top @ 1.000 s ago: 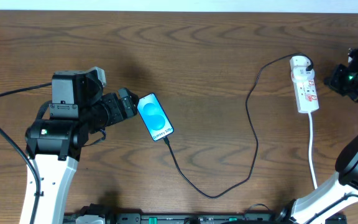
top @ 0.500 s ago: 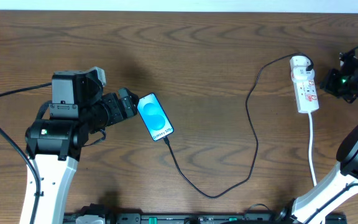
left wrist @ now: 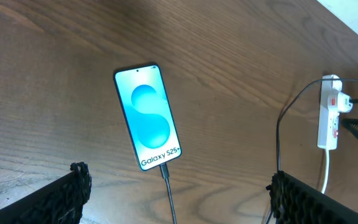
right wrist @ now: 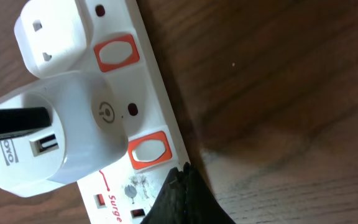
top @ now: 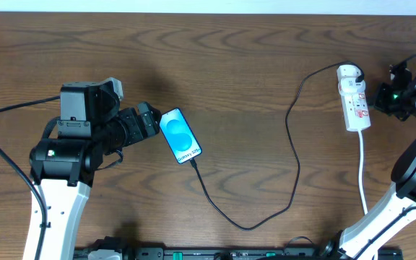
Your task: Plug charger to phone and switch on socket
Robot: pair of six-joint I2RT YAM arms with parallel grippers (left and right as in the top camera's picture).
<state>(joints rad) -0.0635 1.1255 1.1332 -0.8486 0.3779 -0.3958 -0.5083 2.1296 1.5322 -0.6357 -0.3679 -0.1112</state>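
Right tool (right wrist: 180,180) over wooden table (top: 251,58)

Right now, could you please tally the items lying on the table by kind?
Smartphone: 1
Charger cable: 1
Power strip: 1
Total: 3
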